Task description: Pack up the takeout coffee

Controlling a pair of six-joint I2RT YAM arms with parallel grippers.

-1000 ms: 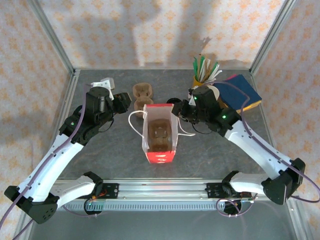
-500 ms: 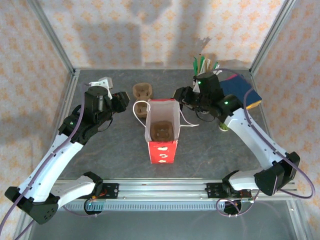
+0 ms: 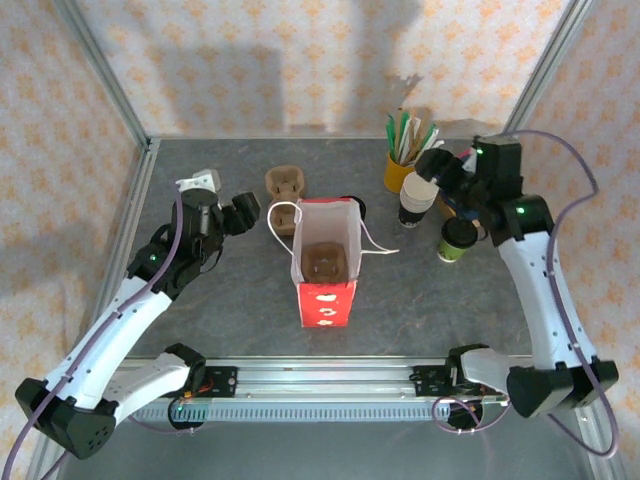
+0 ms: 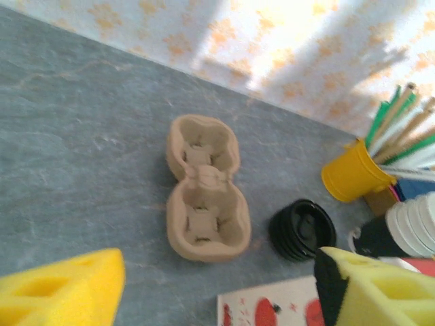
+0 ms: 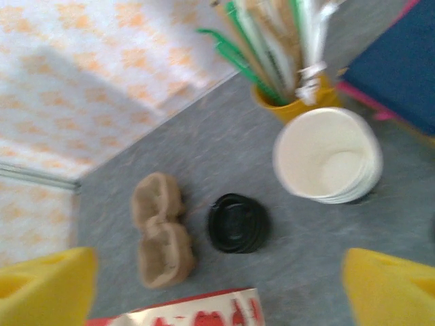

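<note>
The takeout coffee, a cup with a black lid (image 3: 457,238), stands upright on the table at the right, below my right gripper (image 3: 443,178). That gripper is open and empty, its yellow pads (image 5: 391,291) wide apart, hovering beside a stack of open paper cups (image 3: 415,200) (image 5: 329,156). A red-and-white paper bag (image 3: 322,262) stands open at centre with a brown pulp carrier (image 3: 323,262) inside. My left gripper (image 3: 235,225) (image 4: 217,292) is open and empty just left of the bag, pads (image 4: 61,291) spread.
A second pulp carrier (image 3: 285,185) (image 4: 204,197) lies behind the bag. Next to it sits a stack of black lids (image 4: 302,229) (image 5: 238,223). A yellow cup of stir sticks (image 3: 400,165) (image 5: 299,102) and a blue book (image 5: 401,75) are at the back right.
Both grippers have opened and let go of the bag, which now stands upright. My right arm has pulled back to the right, over the cups. My left gripper has backed slightly left.
</note>
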